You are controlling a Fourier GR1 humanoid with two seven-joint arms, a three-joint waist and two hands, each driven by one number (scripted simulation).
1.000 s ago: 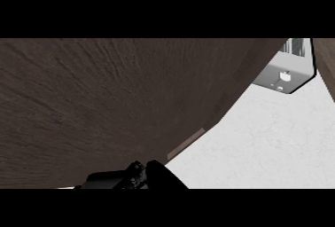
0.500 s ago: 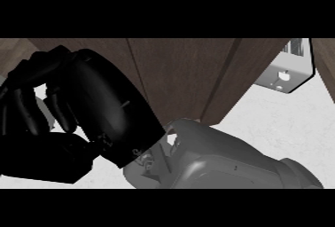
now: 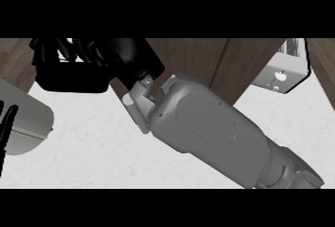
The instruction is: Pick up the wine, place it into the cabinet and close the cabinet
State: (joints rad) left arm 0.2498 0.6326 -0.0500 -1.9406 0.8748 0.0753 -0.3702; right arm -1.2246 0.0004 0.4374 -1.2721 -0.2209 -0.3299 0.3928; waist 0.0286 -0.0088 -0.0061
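Observation:
My right forearm crosses the view from the lower right up to the upper left. Its black hand lies against the dark brown cabinet wood at the top of the view. The hand is too close and too dark to read its shape. No wine bottle shows anywhere. At the left edge sits a rounded grey object on the counter, with a thin black sliver beside it that may belong to the left hand.
A grey box-shaped object stands on the counter at the upper right. White speckled counter fills the lower left and shows again at the right of the forearm.
My right arm and hand have swung up into view and now reach further up and left against the cabinet. The brown wood covers less of the view, and a rounded grey object appeared.

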